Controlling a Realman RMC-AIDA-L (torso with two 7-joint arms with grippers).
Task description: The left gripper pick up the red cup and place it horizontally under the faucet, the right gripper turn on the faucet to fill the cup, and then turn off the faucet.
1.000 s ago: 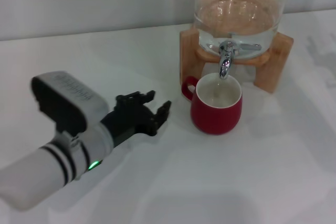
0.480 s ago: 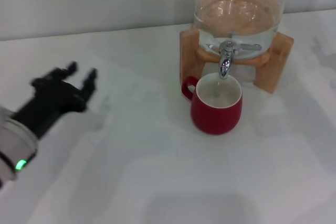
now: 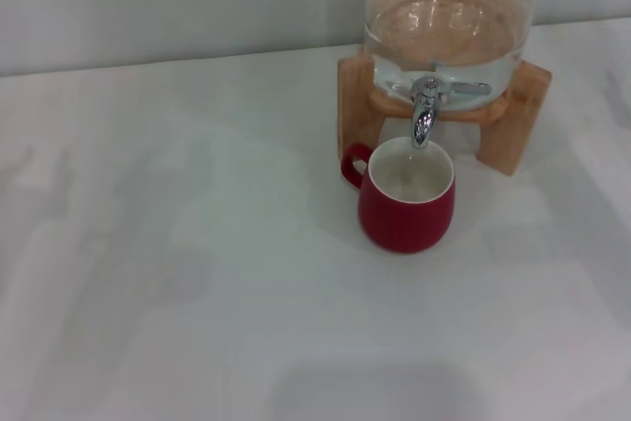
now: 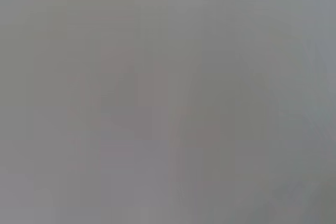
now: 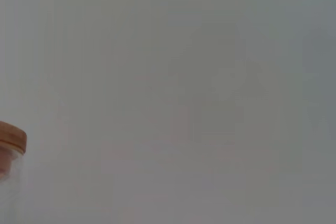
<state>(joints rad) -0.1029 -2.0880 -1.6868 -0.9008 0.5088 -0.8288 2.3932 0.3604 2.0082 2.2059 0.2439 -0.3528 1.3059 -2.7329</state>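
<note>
The left side of the white table (image 3: 148,273) lies bare in the head view, with only faint shadows across it. Neither the left gripper nor the right gripper shows in any view, so I cannot tell how wide either claw stands or whether it has hold of anything. The left wrist view gives only a flat grey field. Right of centre, the red cup (image 3: 405,196) stands upright on the table, its mouth open upward and its creamy inside showing, with its small loop handle turned toward the left. Directly above the cup's far rim hangs the spout of the faucet (image 3: 425,111), whose thin lever handle points to the right. The faucet is fitted to the front of a clear glass jar (image 3: 449,22) holding water, and the jar rests on a wooden stand (image 3: 513,115) just behind the cup. In the right wrist view, a wooden lid (image 5: 11,137) on a glass jar peeks in at the edge against a plain pale background.
</note>
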